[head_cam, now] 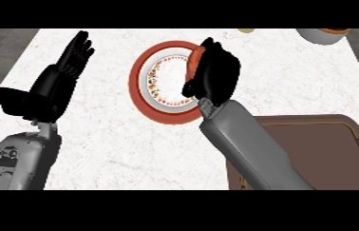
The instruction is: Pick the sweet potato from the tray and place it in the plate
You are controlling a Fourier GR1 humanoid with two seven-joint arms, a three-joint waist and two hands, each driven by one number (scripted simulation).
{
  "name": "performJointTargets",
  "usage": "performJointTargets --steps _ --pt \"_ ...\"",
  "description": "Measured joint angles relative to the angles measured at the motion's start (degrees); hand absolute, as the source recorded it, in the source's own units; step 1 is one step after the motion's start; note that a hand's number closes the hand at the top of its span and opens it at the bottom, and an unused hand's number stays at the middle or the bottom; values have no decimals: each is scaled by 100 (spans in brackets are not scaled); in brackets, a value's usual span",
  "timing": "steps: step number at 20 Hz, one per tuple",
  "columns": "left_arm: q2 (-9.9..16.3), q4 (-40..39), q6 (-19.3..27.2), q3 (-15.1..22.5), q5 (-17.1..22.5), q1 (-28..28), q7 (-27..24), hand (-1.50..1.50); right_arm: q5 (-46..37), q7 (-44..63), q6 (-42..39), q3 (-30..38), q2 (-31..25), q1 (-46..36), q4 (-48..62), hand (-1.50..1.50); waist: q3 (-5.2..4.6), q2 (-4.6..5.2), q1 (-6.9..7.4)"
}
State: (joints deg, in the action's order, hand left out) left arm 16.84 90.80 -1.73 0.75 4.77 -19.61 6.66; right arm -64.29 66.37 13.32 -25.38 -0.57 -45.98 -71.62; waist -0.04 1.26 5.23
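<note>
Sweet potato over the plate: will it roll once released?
Probably a little: the sweet potato looks elongated and rounded where it shows beside the right hand. The plate's raised red rim should likely contain it. It looks stiff, not floppy.

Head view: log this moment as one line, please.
right hand: fingers curled on orange sweet potato | over red-rimmed round plate | brown tray: behind forearm | left hand: open, resting

Surfaces around the plate (144,90): stone-look counter, glazed ceramic.
Counter (119,135) white, marbled, faintly speckled, matt. Plate glossy, red rim, patterned white centre. Right of plate, tray (316,130) dark brown, smooth, wood-like. Forearms smooth grey plastic; hands matt black.
</note>
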Motion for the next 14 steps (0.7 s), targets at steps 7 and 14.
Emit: performJointTargets --steps 7,14 --pt "-4 -15 -48 23 -1 -125 60 0 639 -294 737 455 3 -480 1405 -150 6 35 97" --pt "-98 -76 -57 108 -46 -206 13 0 1424 -848 1958 795 15 -797 2342 -150 11 83 213"
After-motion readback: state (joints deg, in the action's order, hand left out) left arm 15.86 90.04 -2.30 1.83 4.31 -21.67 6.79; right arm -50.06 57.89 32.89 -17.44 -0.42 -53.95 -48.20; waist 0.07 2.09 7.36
